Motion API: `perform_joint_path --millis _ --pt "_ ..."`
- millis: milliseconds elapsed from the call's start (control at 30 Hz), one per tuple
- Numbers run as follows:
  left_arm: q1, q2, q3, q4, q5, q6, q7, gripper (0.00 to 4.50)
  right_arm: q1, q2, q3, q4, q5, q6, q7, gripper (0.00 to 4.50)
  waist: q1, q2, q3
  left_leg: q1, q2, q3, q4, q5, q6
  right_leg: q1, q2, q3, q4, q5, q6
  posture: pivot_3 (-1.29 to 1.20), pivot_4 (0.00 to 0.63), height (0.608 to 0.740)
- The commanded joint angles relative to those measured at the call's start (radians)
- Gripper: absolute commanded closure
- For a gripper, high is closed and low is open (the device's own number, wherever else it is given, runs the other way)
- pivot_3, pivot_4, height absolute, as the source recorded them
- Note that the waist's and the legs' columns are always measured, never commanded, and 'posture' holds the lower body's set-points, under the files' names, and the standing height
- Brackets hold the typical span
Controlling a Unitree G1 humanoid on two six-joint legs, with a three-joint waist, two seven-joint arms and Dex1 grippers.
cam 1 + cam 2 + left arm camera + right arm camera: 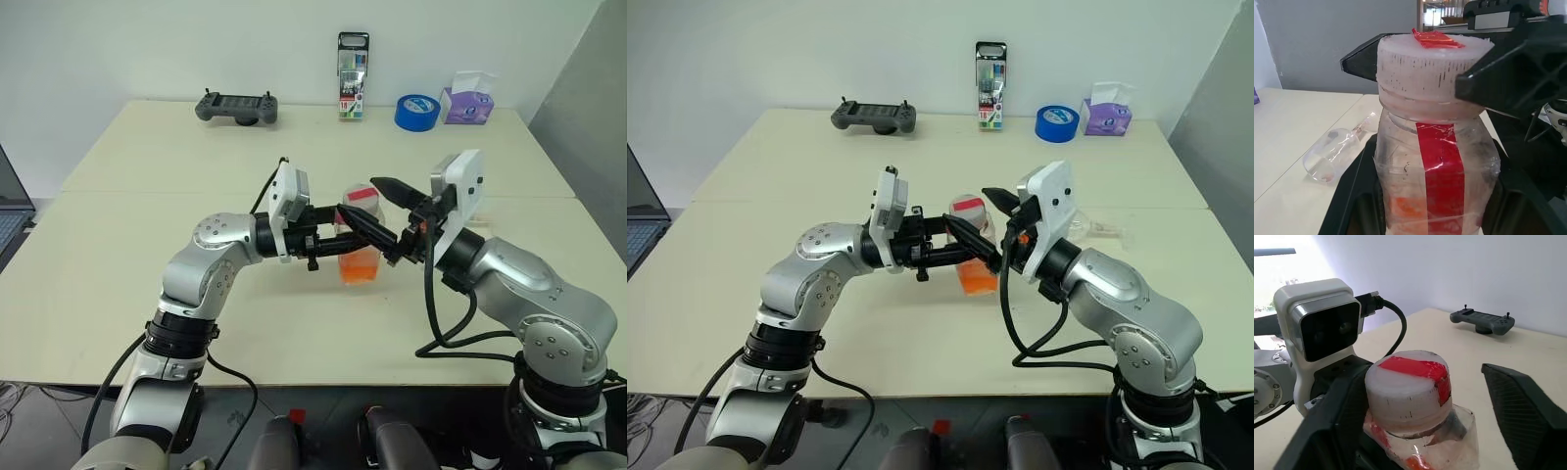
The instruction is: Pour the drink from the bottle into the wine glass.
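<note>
The bottle point(359, 253) is held above the table by my left gripper point(370, 238), which reaches in level from the left and is shut on its body. A little orange-red drink point(360, 267) sits in its lower part. Its white cap point(1408, 384) is on, with a red label strip point(1442, 171) running down the side. My right gripper point(1420, 374) comes from the right and stands open, straddling the cap; one finger point(1520, 413) is still clear of it. The wine glass point(1334, 154) lies on its side on the table behind the bottle, also seen as clear glass point(1095, 231) to the right.
Along the far edge of the table point(147, 255) are a grey game controller point(236, 107), a pack of markers point(353, 76), a blue tape roll point(416, 111) and a purple tissue box point(466, 101). A laptop point(10, 211) sits past the left edge.
</note>
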Motion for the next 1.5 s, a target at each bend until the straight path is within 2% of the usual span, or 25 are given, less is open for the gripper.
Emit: perform_joint_path --millis 33,67,100,233,333,467,567,667,767,900,1000,1167,1267,1500 --pt "-0.018 0.012 0.018 -0.01 -0.002 -0.017 -0.005 2.63 0.01 -0.009 -0.02 -0.038 0.008 -0.035 0.007 2.08 0.0 0.0 0.0 0.0 0.0 0.0 0.0 0.0 0.0 0.0 0.0 0.0 0.0 0.0 0.0 0.0 0.15 0.74" --pt "-0.016 0.013 0.019 -0.011 -0.001 -0.016 -0.006 2.63 0.011 -0.011 -0.022 -0.037 0.008 -0.037 0.009 2.45 0.0 0.0 0.0 0.0 0.0 0.0 0.0 0.0 0.0 0.0 0.0 0.0 0.0 0.0 0.0 0.0 0.15 0.74" --pt "-0.014 0.014 0.019 -0.013 -0.001 -0.015 -0.006 2.63 0.011 -0.014 -0.026 -0.036 0.01 -0.038 0.012 2.56 0.0 0.0 0.0 0.0 0.0 0.0 0.0 0.0 0.0 0.0 0.0 0.0 0.0 0.0 0.0 0.0 0.15 0.74" --pt "-0.008 0.017 0.02 -0.022 -0.003 -0.009 -0.008 2.63 -0.012 -0.033 -0.044 -0.017 0.017 -0.038 0.033 2.56 0.0 0.0 0.0 0.0 0.0 0.0 0.0 0.0 0.0 0.0 0.0 0.0 0.0 0.0 0.0 0.0 0.15 0.74" --pt "-0.013 0.018 0.015 -0.02 -0.007 -0.006 -0.02 2.63 -0.059 -0.086 -0.043 0.045 0.012 -0.056 0.121 2.56 0.0 0.0 0.0 0.0 0.0 0.0 0.0 0.0 0.0 0.0 0.0 0.0 0.0 0.0 0.0 0.0 0.15 0.74" --pt "-0.026 0.018 -0.005 -0.038 -0.041 0.018 -0.072 2.63 -0.194 -0.202 0.021 0.284 -0.022 -0.176 0.486 2.56 -0.001 0.0 0.0 0.001 -0.001 0.001 0.0 0.0 0.0 0.0 0.0 0.0 0.0 0.0 0.0 0.0 0.15 0.74" --pt "-0.029 0.025 -0.016 -0.063 -0.066 0.042 -0.106 2.63 -0.313 -0.227 0.077 0.471 -0.032 -0.218 0.689 2.56 -0.003 0.0 0.0 0.001 -0.001 0.001 0.0 0.0 0.0 0.001 0.001 0.0 -0.001 0.0 0.0 0.0 0.15 0.74" --pt "-0.029 0.024 -0.018 -0.083 -0.086 0.064 -0.115 2.63 -0.379 -0.232 0.107 0.582 -0.059 -0.236 0.794 2.56 -0.002 0.0 0.0 0.002 0.0 0.0 -0.001 0.0 0.001 0.001 0.002 -0.001 0.0 0.001 -0.001 0.0 0.15 0.74" --pt "-0.029 0.019 -0.016 -0.087 -0.086 0.064 -0.107 2.63 -0.392 -0.247 0.087 0.617 -0.059 -0.211 0.819 2.56 0.0 0.001 0.0 0.001 0.0 0.0 -0.001 0.0 0.001 0.0 0.002 -0.001 0.0 0.002 -0.003 0.0 0.15 0.74" --pt "-0.022 0.02 -0.009 -0.081 -0.079 0.058 -0.095 2.63 -0.331 -0.326 0.01 0.552 0.001 -0.121 0.816 1.2 0.005 0.001 0.001 -0.001 0.001 -0.001 -0.001 0.0 0.0 0.0 -0.002 -0.002 -0.001 0.003 -0.005 0.0 0.15 0.74" --pt "-0.02 0.02 -0.003 -0.061 -0.06 0.039 -0.078 2.63 -0.228 -0.39 -0.085 0.421 0.034 -0.057 0.723 0.12 0.008 0.001 0.001 -0.002 0.0 -0.001 0.0 0.0 0.0 0.001 -0.004 -0.002 -0.002 0.003 -0.005 0.0 0.15 0.74" --pt "-0.033 0.013 0.003 -0.026 -0.045 0.019 -0.067 2.63 -0.116 -0.383 -0.166 0.243 0.103 0.005 0.579 0.02 -0.002 0.001 0.001 -0.001 -0.001 0.001 0.0 0.0 0.0 0.0 -0.005 0.0 -0.001 0.002 -0.004 0.0 0.15 0.74" --pt "-0.046 0.011 0.002 -0.002 -0.037 0.009 -0.072 2.63 -0.085 -0.294 -0.175 0.176 0.123 0.007 0.429 0.02 -0.004 0.001 0.001 0.001 -0.001 0.001 0.0 0.0 0.0 0.001 0.001 0.001 0.0 0.0 0.0 0.0 0.15 0.74" --pt "-0.069 0.01 -0.002 0.034 -0.021 -0.009 -0.087 2.63 -0.057 -0.161 -0.135 0.089 0.126 -0.003 0.244 0.02 -0.002 0.001 0.001 0.001 0.001 0.0 0.0 0.0 0.001 0.0 0.004 0.0 0.0 0.0 -0.001 0.0 0.15 0.74"
